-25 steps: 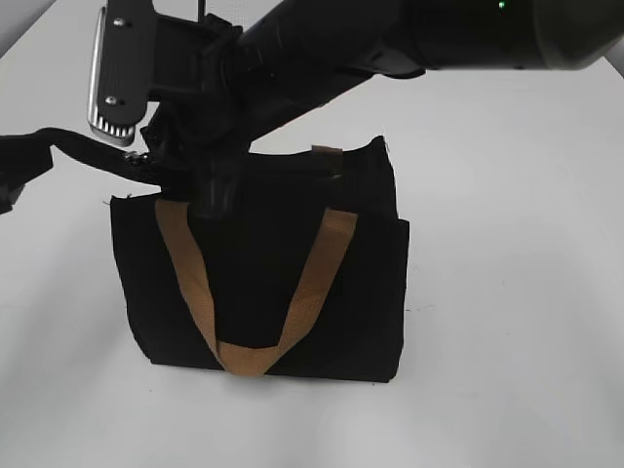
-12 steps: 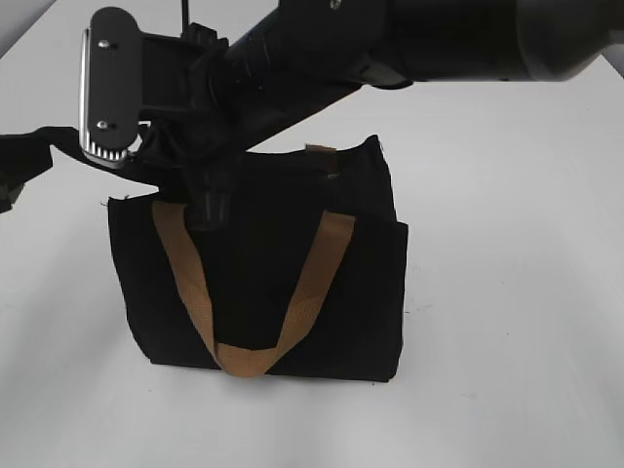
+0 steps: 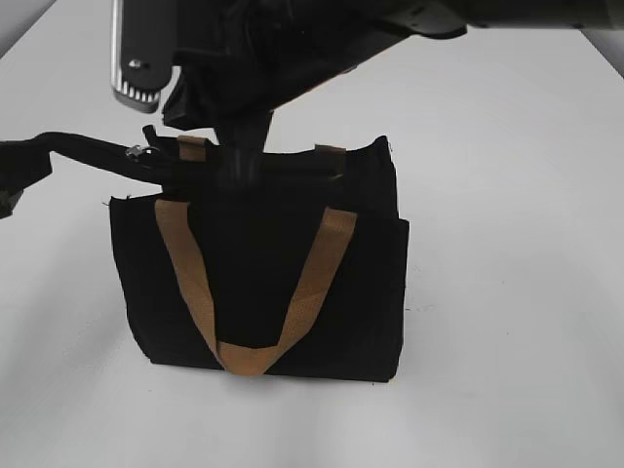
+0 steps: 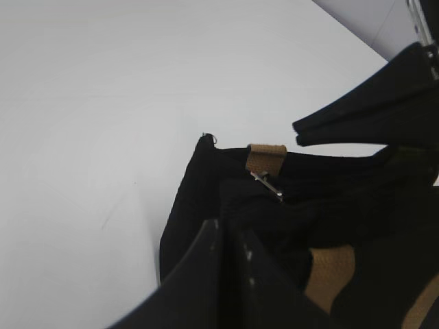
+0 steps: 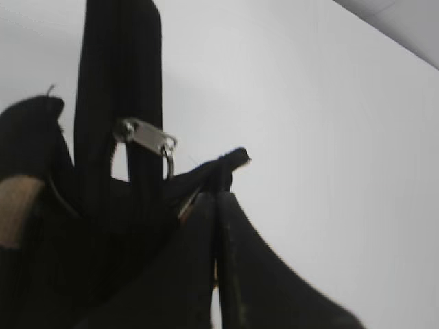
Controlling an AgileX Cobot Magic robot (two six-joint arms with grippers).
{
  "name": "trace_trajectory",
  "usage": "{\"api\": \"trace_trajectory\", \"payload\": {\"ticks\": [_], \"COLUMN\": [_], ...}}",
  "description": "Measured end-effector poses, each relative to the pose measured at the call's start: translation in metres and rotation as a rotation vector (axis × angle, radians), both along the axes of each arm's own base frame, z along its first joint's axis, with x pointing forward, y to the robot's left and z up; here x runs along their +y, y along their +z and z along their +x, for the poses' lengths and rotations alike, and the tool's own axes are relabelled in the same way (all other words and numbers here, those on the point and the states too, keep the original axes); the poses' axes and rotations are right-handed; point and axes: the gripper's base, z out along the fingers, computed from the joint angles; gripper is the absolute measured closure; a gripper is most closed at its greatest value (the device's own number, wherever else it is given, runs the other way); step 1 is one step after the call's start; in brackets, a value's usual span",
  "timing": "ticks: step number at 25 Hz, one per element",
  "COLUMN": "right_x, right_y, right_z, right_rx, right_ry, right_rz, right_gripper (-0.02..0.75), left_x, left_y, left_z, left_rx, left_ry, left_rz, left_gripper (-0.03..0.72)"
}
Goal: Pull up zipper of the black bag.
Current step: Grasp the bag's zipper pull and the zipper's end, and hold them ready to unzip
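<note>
black fabric tote, zip tail stretched left

the black bag [image 3: 263,273] stands centre frame on the white table [image 3: 507,244], tan handle [image 3: 190,283] looping down its front. the zipper [image 3: 97,154] tail runs taut toward the left edge, silver pull tab [image 3: 134,151] at upper left of the bag. left gripper [image 3: 12,175] clenched on the zipper end at far left. right gripper [image 5: 216,226] looks pressed together on nothing just above the bag's top edge, though the view is dark.
</note>
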Motion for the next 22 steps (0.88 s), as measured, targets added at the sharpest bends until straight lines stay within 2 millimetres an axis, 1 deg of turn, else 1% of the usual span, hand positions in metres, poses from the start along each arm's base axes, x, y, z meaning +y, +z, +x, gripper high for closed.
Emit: {"api": "trace_trajectory", "payload": {"ticks": [3, 7, 9, 11, 13, 15, 16, 18, 22], "right_x": [-0.010, -0.010, -0.010, -0.010, -0.010, -0.010, -0.010, -0.010, -0.010], "right_y": [0.002, 0.002, 0.002, 0.002, 0.002, 0.002, 0.002, 0.002, 0.002], "right_z": [0.003, 0.002, 0.002, 0.002, 0.002, 0.002, 0.002, 0.002, 0.002], "right_rx": [0.030, 0.057, 0.048, 0.029, 0.009, -0.005, -0.011, -0.017, -0.017], "right_ry": [-0.008, -0.017, -0.010, 0.008, 0.026, 0.039, 0.045, 0.050, 0.055], "right_rz": [-0.013, -0.005, -0.009, -0.022, -0.035, -0.045, -0.049, -0.053, -0.054], "right_gripper": [0.738, 0.738, 0.729, 0.661, 0.549, 0.473, 0.453, 0.435, 0.428], "left_x": [0.000, 0.000, -0.001, -0.002, -0.004, -0.006, -0.008, -0.009, -0.011], "left_y": [0.000, 0.000, 0.002, 0.006, 0.010, 0.014, 0.014, 0.015, 0.016], "left_z": [0.000, 0.000, 0.001, 0.001, 0.000, -0.002, -0.003, -0.004, -0.005], "left_rx": [0.000, -0.004, -0.040, -0.101, -0.204, -0.301, -0.344, -0.386, -0.428], "left_ry": [0.000, 0.000, -0.015, -0.046, -0.107, -0.177, -0.214, -0.250, -0.283], "left_rz": [0.000, -0.002, 0.018, 0.060, 0.151, 0.253, 0.310, 0.364, 0.401], "left_gripper": [0.685, 0.685, 0.685, 0.685, 0.685, 0.685, 0.685, 0.685, 0.685]}}
